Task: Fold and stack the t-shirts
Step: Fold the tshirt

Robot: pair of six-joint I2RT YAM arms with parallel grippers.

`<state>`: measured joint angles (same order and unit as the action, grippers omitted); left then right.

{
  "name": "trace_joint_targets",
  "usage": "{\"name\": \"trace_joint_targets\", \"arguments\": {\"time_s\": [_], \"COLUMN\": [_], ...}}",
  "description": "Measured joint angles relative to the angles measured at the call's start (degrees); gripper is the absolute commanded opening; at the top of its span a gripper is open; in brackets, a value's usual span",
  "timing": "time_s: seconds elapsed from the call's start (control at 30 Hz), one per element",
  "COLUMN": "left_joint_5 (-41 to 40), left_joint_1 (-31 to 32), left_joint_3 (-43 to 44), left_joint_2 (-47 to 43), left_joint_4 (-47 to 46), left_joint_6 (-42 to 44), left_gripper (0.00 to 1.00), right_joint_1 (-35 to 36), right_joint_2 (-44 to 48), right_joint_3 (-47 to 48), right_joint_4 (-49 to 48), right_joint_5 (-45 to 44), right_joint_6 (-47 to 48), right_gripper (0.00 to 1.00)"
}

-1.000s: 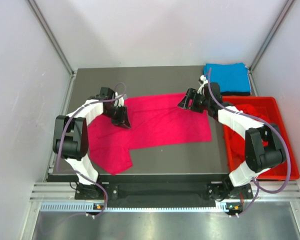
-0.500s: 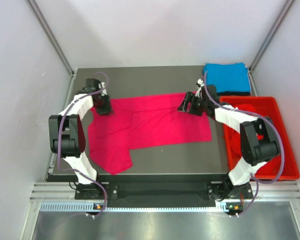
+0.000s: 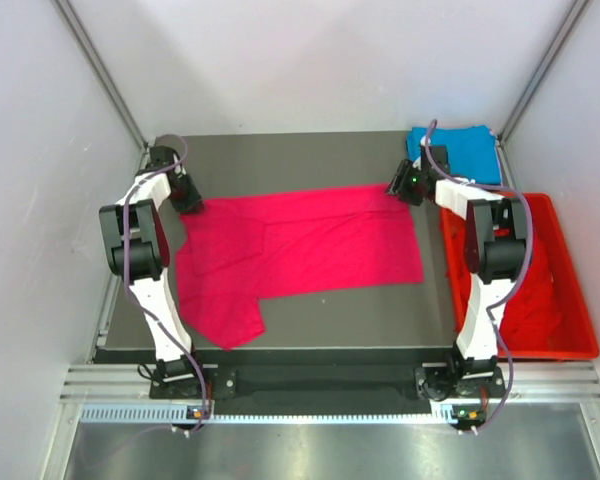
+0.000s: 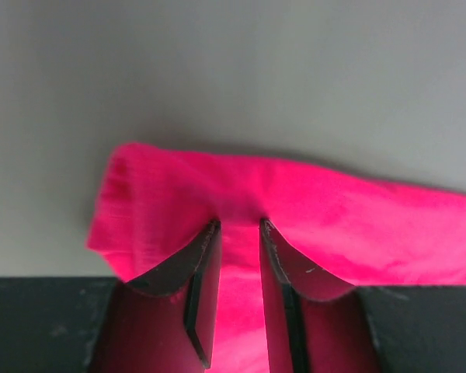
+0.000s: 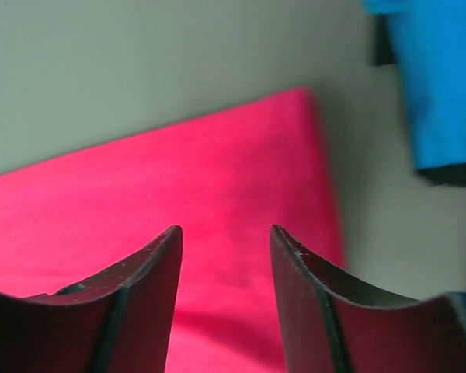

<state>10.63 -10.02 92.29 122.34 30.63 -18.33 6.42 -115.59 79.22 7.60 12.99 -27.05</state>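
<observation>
Backdrop: pale walls on three sides, a dark grey bench (image 3: 310,150) in the middle, and both arms stretched out to its far half.
Pink t-shirt (image 3: 310,245): it lies spread flat across the bench, body running left to right, with one flap reaching towards the near left edge.
Left end effector (image 4: 238,225): it's right on the shirt's far left corner. The fingers stand close together, with no pink cloth gripped between the tips, and that corner is lying on the bench.
Right end effector (image 5: 225,231): it's over the shirt's far right corner with its fingers well apart. The cloth lies smooth below the gap and nothing is gripped. Whether the tips touch the fabric, I cannot tell.
Blue t-shirt (image 3: 458,155): it sits folded on the far right corner of the bench, just beyond the right end effector and clear of the pink one.
Red crate (image 3: 580,350): it stands at the right side of the bench with red t-shirts (image 3: 535,300) heaped inside.
</observation>
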Motion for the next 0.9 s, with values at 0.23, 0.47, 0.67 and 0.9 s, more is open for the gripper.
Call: {"name": "trace_joint_targets", "arguments": {"time_s": [0.23,0.47,0.67,0.9], "left_joint_5": [-3.9,-5.0,-4.6,-6.4], "left_joint_1": [-2.6,-2.8,-2.8,-2.9], "left_joint_3": [0.3,4.3,9.5,7.4], "left_joint_2": [0.5,3.0,6.4,4.9], "left_joint_4": [-0.7,0.1,0.5,-0.7], "left_joint_6": [-3.3,-5.2,-5.9,-5.9], "left_gripper": [0.32,0.31,0.32,0.35], "right_joint_1": [-1.7,-1.6,-1.6,-1.5], "right_joint_2": [-4.3,-5.2,-5.4,-5.0], "right_joint_3": [3.4,4.6,4.6,4.5], "right_joint_4": [2.3,2.5,1.6,1.4], "right_joint_5": [-4.2,-6.3,-8.2,-9.2], "right_joint_6": [-1.5,-4.9,-8.4,-9.6], "right_gripper": [0.4,0.39,0.38,0.44]}}
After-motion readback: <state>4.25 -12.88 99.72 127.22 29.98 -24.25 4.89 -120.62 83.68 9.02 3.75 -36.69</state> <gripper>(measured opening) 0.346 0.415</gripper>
